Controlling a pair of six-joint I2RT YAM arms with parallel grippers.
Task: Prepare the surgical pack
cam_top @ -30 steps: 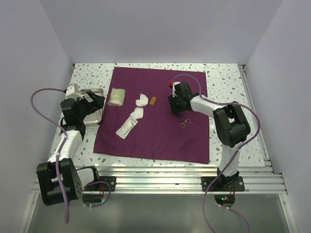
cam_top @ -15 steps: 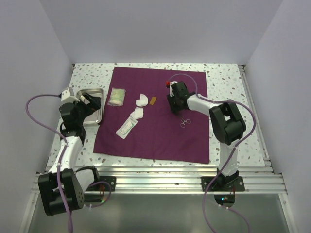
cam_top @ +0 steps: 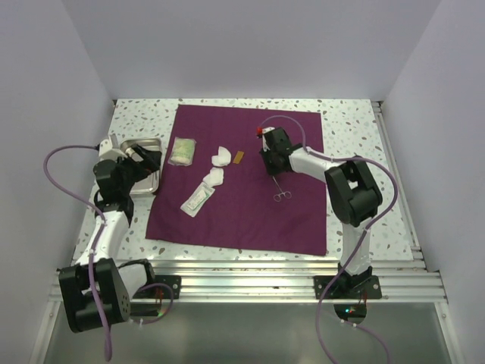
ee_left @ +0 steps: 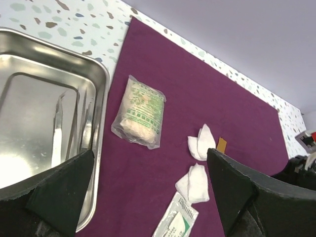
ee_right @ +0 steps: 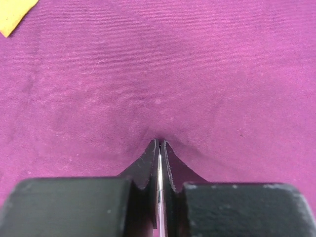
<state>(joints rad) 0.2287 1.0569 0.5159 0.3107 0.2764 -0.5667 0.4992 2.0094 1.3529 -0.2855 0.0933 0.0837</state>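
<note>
Purple cloth (ee_right: pixel 222 74) underlies right tool (ee_right: pixel 160 144) pinching a mostly hidden instrument (ee_right: pixel 159 197).

Plum-purple cloth (cam_top: pixel 250 212) lies spread flat on the tabletop (cam_top: pixel 348 129), carrying a green-printed gauze packet (cam_top: pixel 183 151), two white gauze pieces (cam_top: pixel 221 156), a flat packet (cam_top: pixel 197 199) and ring-handled forceps (cam_top: pixel 281 192). A shiny steel tray (cam_top: pixel 144 141) beside its left edge holds thin metal instruments (ee_left: pixel 58 128).

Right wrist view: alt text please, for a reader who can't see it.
The right gripper is shut on a thin metal instrument, seen as a silver sliver between its black fingers. Their tips meet the plum-purple cloth, which puckers slightly there; a small yellow-orange slip sits in the top left corner.
</note>
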